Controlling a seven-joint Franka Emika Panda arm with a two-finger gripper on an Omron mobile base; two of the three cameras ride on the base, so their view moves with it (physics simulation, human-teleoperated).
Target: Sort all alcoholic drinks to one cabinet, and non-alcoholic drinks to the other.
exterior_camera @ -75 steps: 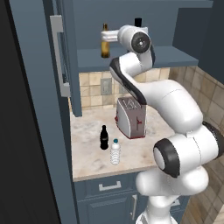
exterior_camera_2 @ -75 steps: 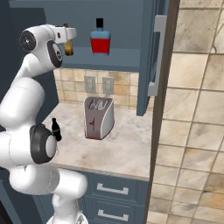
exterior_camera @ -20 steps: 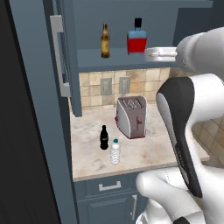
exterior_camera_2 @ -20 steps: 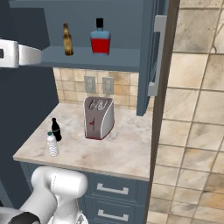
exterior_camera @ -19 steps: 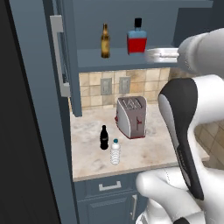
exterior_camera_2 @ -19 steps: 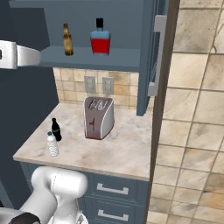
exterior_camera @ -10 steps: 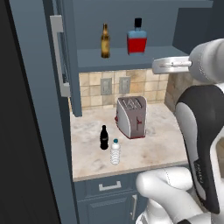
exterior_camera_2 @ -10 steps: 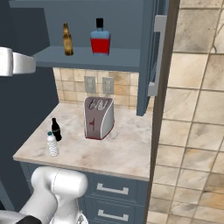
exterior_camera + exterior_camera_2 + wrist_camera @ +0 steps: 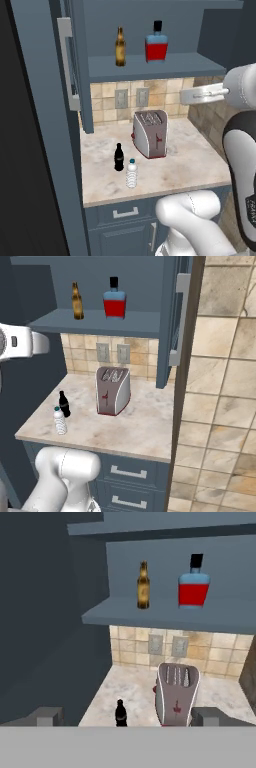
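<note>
Bottles stand in two groups. On the open cabinet shelf [image 9: 165,66] we see the beer bottle [image 9: 120,47] upright to the left of the square red bottle [image 9: 156,44], the two a little apart. On the marble counter [image 9: 190,165] below, the cola bottle [image 9: 119,157] and the water bottle [image 9: 131,173] stand just beside each other near the front left, the water bottle closer to the counter's edge, with a silver toaster [image 9: 150,133] behind them toward the wall. In the hand view our gripper [image 9: 125,717] hangs back from the counter, its fingertips [image 9: 46,716] spread wide with nothing between them, facing the toaster and the cola bottle.
</note>
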